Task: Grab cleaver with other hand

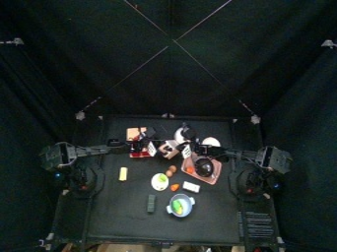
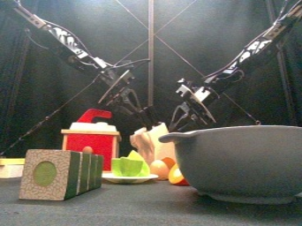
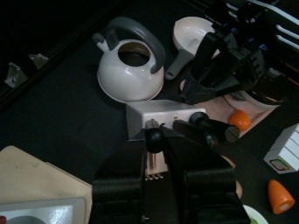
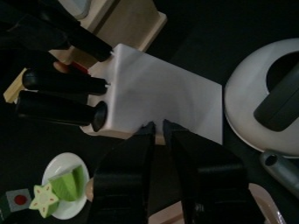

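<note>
Nearest the front camera sit a grey bowl (image 2: 242, 163) and a green-faced block (image 2: 53, 174); behind them a pale knife block stands at the table's middle, between my two arms. My left gripper (image 3: 153, 162) is clamped together on its handle end. My right gripper (image 4: 158, 162) has its jaws apart, at the pale block's edge, and I cannot tell whether they touch it.
</note>
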You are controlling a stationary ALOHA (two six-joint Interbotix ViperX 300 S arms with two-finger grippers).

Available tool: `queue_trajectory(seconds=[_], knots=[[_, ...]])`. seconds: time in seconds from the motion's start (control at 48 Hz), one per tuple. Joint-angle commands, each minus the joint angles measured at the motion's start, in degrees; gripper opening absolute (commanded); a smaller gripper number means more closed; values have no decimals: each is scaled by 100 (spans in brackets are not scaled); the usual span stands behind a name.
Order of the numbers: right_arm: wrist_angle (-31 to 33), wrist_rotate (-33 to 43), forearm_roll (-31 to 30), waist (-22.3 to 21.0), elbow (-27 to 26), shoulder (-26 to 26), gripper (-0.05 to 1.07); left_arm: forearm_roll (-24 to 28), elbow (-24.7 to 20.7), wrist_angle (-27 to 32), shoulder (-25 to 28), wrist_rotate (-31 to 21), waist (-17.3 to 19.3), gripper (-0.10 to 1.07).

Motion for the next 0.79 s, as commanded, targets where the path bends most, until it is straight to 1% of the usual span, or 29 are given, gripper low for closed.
queue_trajectory(seconds=[0.0,0.208,0.312,0.542,0.771], knots=[[-26,9,9,-26,-62,-88,59,-9,-149,0,-88,-9,-35,46],[-26,0,9,9,-79,-88,59,-202,-132,466,-387,-9,-202,46],[-26,9,18,9,-70,-88,59,-211,-105,650,-519,-9,-264,46],[-26,9,9,18,-97,-88,59,-202,-70,773,-492,-9,-255,46],[-26,9,9,18,-97,-88,59,-167,-70,1160,-580,0,-255,46]])
